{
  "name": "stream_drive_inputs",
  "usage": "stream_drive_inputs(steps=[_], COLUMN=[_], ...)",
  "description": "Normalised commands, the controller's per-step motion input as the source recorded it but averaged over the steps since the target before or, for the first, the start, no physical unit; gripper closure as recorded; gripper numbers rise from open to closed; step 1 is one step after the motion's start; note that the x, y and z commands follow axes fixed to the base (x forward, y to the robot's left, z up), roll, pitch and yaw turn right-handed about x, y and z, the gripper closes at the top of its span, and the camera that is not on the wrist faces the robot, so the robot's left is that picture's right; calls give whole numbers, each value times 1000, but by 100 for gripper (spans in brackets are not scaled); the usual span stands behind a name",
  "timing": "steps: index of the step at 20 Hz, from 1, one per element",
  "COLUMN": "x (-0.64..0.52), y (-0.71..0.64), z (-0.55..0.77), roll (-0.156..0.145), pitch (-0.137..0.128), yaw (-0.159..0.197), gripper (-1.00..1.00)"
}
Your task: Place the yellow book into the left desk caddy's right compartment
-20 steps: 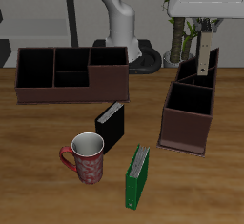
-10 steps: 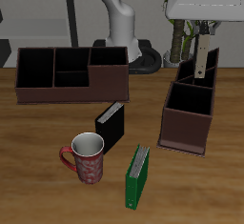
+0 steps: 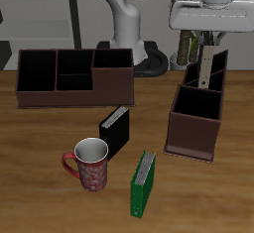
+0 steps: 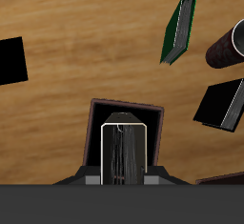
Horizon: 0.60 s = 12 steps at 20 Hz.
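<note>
You have a second caddy (image 3: 74, 76) standing at the back of the table (image 3: 40, 138), its long side facing you. A black book (image 3: 115, 131) stands upright near the middle. Nearer the front edge, a red patterned mug (image 3: 89, 165) sits beside an upright green book (image 3: 145, 183).
</note>
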Motion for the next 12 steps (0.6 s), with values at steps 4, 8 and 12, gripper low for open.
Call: stream_drive_inputs(steps=[4,8,12], x=[62,32,-27], y=[4,7,84], z=[-218,-190,-132], roll=[5,7,21], pitch=[30,29,15], yaw=[9,1,8], gripper=[100,100,100])
